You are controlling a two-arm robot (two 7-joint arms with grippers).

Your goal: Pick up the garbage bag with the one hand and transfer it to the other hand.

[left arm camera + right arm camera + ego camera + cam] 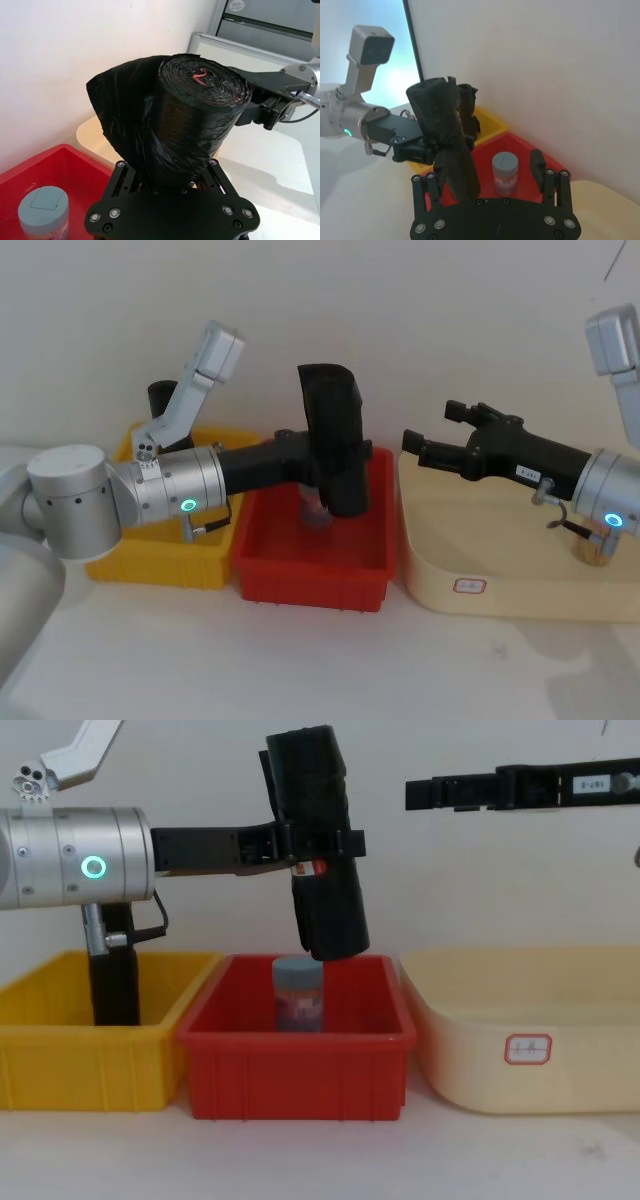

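left gripper, on the green-ringed arm: jaws pressed onto the garbage bag, pinching the roll at about mid-length. the roll is nearly upright with a slight tilt. its shorter end rises above the jaws and its longer end hangs below them, clear of the red bin and just over the grey-lidded jar standing in that bin. a small red-and-white label shows just beneath the jaws. loose black film bulges from one side of the roll.

right gripper, on the blue-ringed arm: jaws spread with nothing between them, tips pointed toward the bag and well apart from it, above the cream tub.

surface: white tabletop carrying three containers in a row — yellow bin, red bin, cream tub. a slimmer black roll stands in the yellow bin, below the left arm and behind its jaws.

room: plain white wall behind the table; a grey cabinet beyond the right arm.
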